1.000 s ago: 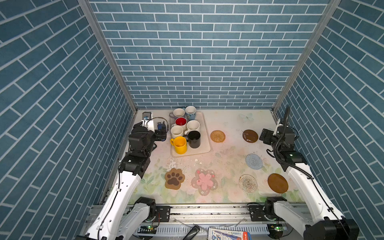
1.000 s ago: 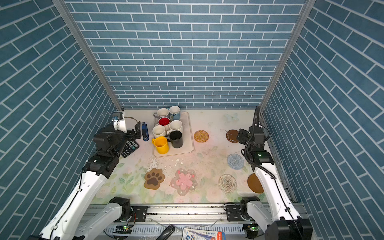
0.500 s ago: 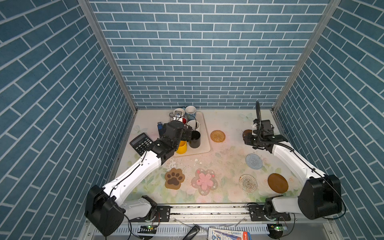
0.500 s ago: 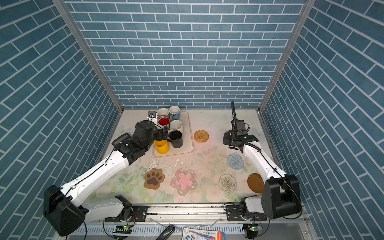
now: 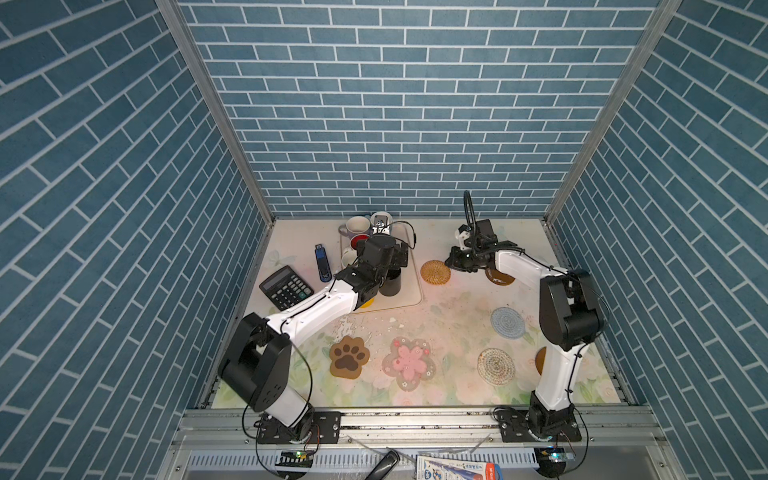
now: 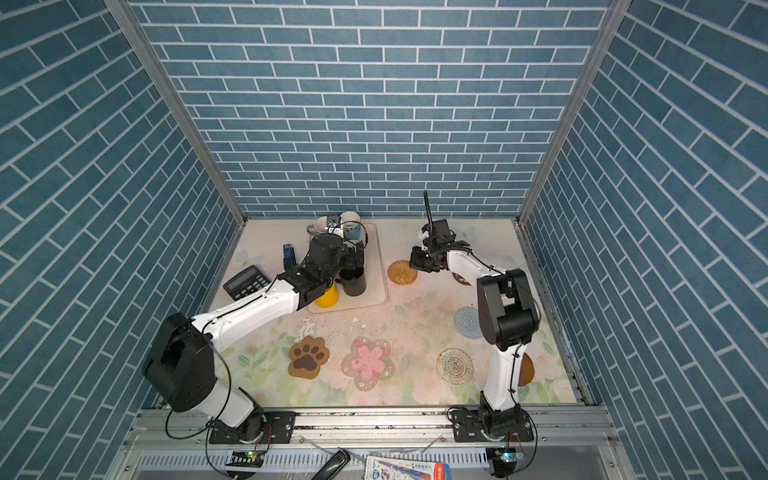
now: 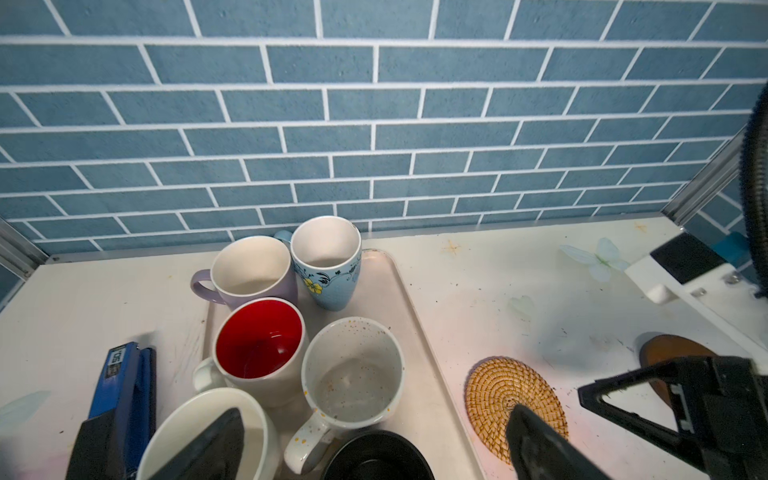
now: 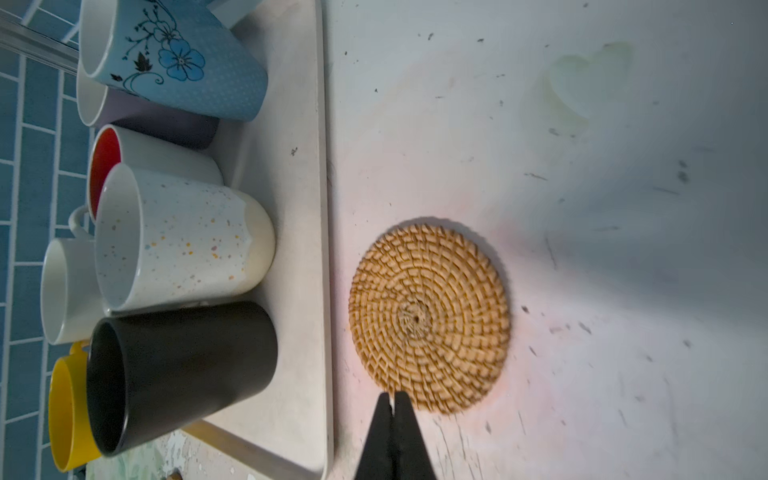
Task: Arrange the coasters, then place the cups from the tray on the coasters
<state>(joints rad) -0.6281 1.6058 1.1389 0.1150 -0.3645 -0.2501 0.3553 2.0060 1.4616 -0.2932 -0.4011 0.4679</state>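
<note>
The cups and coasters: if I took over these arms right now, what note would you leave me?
Left gripper: open, over the cups on the tray.
Right gripper: shut, tips at the woven tan coaster's edge; whether it pinches it is unclear.
All seven cups are on the tray.
Other coasters lie apart on the table: brown disc, pale blue, whitish woven, paw, flower, another brown disc half hidden by the right arm.
Done: no cup on a coaster yet.
Left: finish arranging, then move every cup.
</note>
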